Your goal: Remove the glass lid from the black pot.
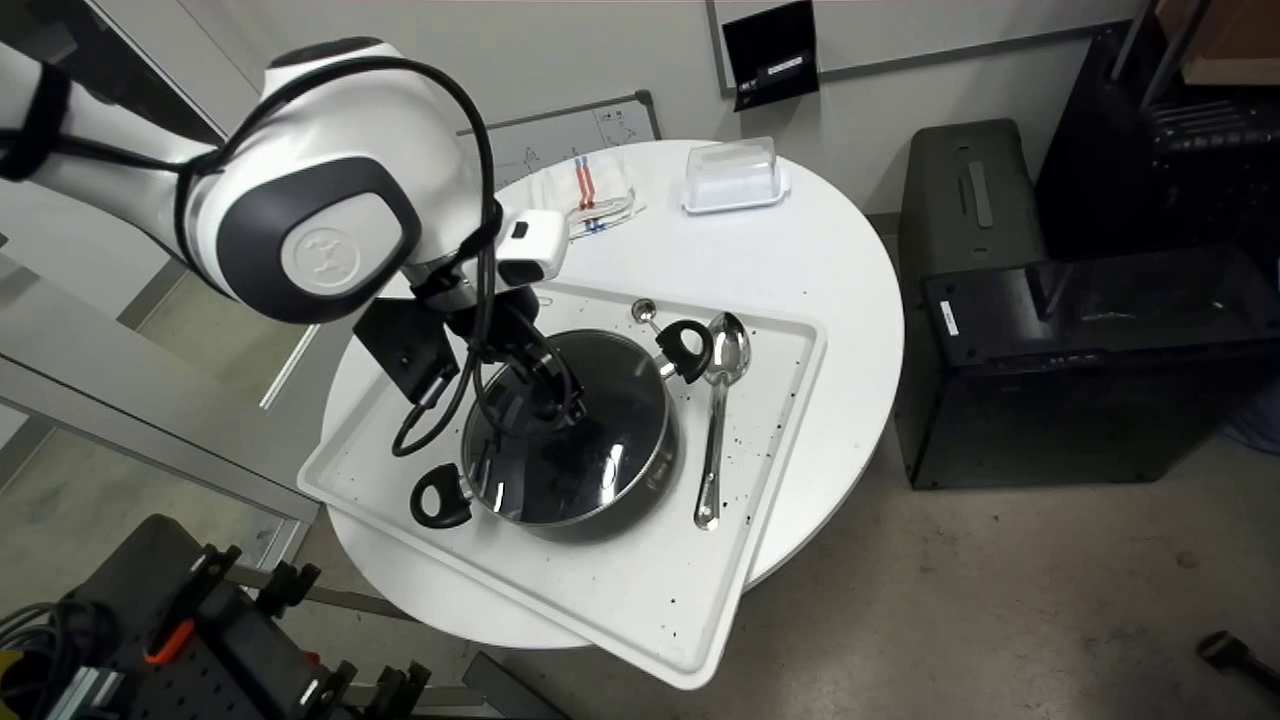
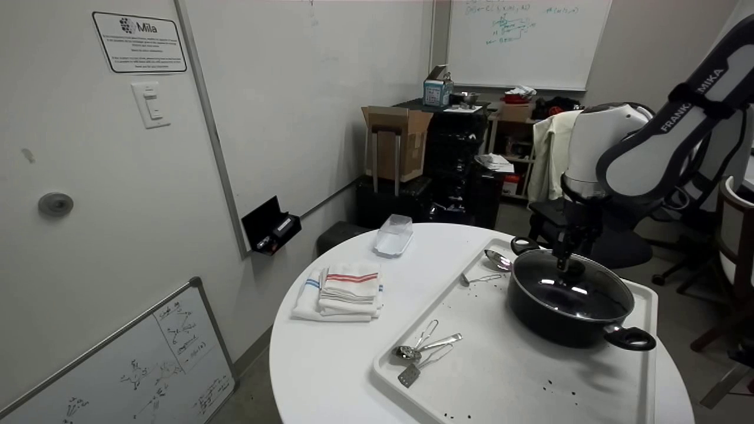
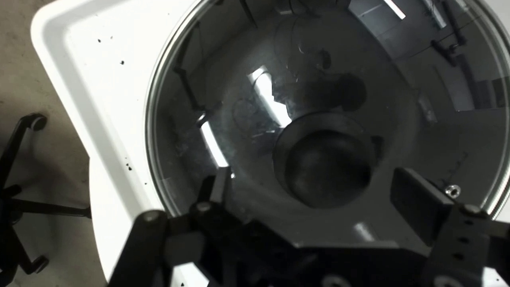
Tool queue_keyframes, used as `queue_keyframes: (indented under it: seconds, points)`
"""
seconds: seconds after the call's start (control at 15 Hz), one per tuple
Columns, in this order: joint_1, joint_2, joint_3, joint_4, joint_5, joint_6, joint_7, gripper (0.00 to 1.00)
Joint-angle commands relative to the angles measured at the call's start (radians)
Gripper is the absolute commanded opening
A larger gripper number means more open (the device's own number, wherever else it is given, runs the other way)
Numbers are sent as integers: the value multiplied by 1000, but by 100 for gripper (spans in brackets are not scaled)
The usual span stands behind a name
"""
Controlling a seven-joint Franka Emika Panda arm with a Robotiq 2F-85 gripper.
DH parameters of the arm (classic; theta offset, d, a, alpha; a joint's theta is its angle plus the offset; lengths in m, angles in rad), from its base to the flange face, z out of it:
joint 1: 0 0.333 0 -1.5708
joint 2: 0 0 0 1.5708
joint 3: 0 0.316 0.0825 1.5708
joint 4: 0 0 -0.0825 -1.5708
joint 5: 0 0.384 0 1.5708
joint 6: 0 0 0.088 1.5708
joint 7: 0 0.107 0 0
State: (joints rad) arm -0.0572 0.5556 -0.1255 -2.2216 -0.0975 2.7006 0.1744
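Two jaws are standing wide, the dark knob showing between them in the wrist view, probably to pinch it and lift the glass lid, which is covering the black pot at far right on the tray in an exterior view.

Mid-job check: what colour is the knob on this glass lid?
The knob looks plain black; it shows best in the wrist view.

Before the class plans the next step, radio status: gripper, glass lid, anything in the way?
Gripper open at the black knob, no grip yet. Glass lid sits on the black pot. Long metal spoon lies beside the pot; likely no obstacle.
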Motion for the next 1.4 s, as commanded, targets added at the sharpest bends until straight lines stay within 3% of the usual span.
queue_keyframes:
  seconds: [0.0, 0.13, 0.27, 0.67, 0.8, 1.33]
  points:
    - [18, 33, -6, 22, 25, 29, 5, 100]
    - [21, 37, -5, 22, 27, 32, 4, 99]
    - [22, 40, -3, 22, 32, 32, 2, 74]
    - [28, 32, -3, 20, 43, 36, 4, 31]
    - [26, 27, -3, 19, 46, 37, 2, 26]
    - [22, -26, -8, -21, 44, 32, -9, 25]
